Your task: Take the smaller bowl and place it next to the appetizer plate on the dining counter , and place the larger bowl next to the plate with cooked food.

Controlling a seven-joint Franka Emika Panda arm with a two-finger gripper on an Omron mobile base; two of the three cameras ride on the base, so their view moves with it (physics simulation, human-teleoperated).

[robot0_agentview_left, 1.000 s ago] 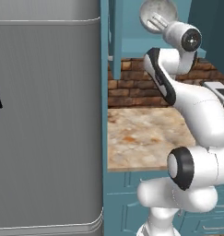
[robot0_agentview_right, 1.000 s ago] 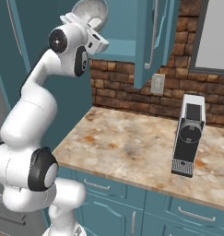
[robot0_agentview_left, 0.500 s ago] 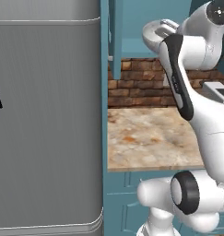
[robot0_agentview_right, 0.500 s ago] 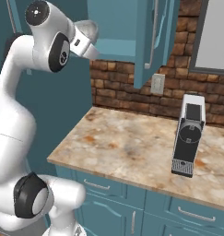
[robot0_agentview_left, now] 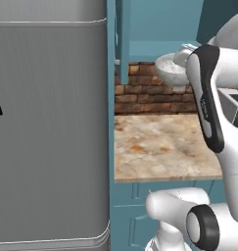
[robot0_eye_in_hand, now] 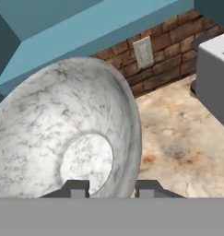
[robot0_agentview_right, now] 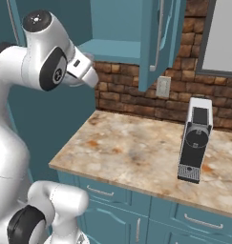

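The smaller bowl, whitish-grey and marbled, is somewhat tilted with its hollow facing the hand camera. My gripper is shut on its rim, one finger inside the bowl and one outside. In the left base view the smaller bowl hangs in the air in front of the brick wall, above the wall counter and just below the open cabinet. The larger bowl, the appetizer plate, the plate with cooked food and the dining counter are out of view.
Below lies a beige marbled wall counter with a brick backsplash. A coffee machine stands at its right. An open teal cabinet door hangs above. A tall grey fridge fills the left.
The arm has brought the smaller bowl down and out from high by the cabinet to below the shelf. Its elbow has swung downward, and the grip on the bowl has held.
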